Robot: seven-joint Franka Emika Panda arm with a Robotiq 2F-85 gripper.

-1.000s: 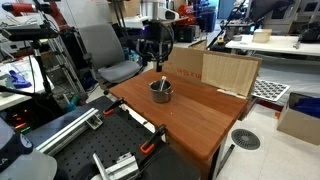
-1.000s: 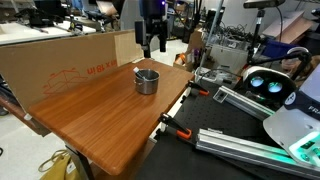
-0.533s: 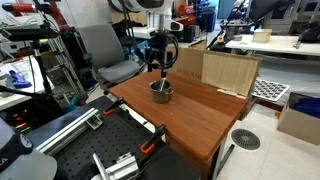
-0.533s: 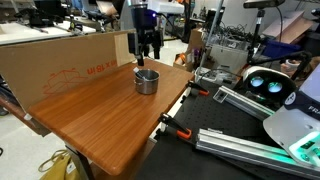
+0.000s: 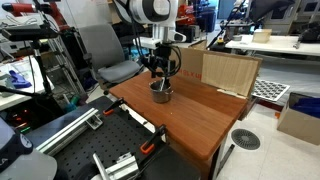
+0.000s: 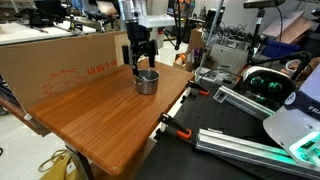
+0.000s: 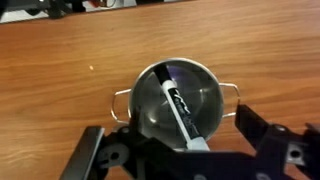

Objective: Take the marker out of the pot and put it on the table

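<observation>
The small steel pot [image 7: 178,98] stands on the reddish-brown table [image 7: 60,60]; it also shows in both exterior views [image 5: 161,92] [image 6: 146,82]. The marker [image 7: 179,105], black with white lettering and a pale end, leans slantwise inside the pot. My gripper [image 7: 178,150] hangs directly over the pot with its jaws open, one finger at each side of the pot's near half. In both exterior views the gripper [image 5: 160,72] [image 6: 142,62] sits just above the pot's rim. It holds nothing.
A cardboard box [image 5: 225,70] stands along the table's far edge, seen as a long wall in an exterior view [image 6: 60,62]. An office chair [image 5: 105,55] stands beyond the table. A black slotted bench with clamps [image 5: 110,150] [image 6: 235,125] flanks the table's edge.
The gripper has come down and moved over the pot; a second ago it hung higher and further back. The pot and marker have not moved.
</observation>
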